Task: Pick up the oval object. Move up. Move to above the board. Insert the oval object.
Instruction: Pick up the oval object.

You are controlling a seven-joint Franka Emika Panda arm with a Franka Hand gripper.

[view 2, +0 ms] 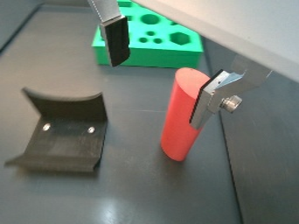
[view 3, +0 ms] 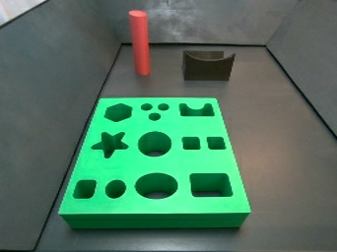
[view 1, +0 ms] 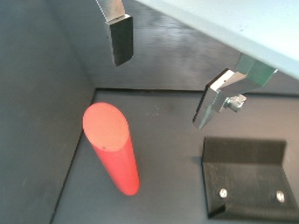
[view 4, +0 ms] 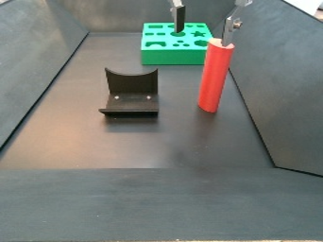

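Nothing is done yet, I judge: the fixture sits left on the floor, and the oval object stands upright on the floor right of it, near the board at the far edge. The gripper hovers, jaws wide, one finger beside the peg's top. Contact is unclear; the arm is cut off.

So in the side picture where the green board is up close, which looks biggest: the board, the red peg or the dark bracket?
1. The board, largest by far, though nearest the camera.
2. and 3. The oval object and the fixture: too alike to rank.
The tool is out of this view.
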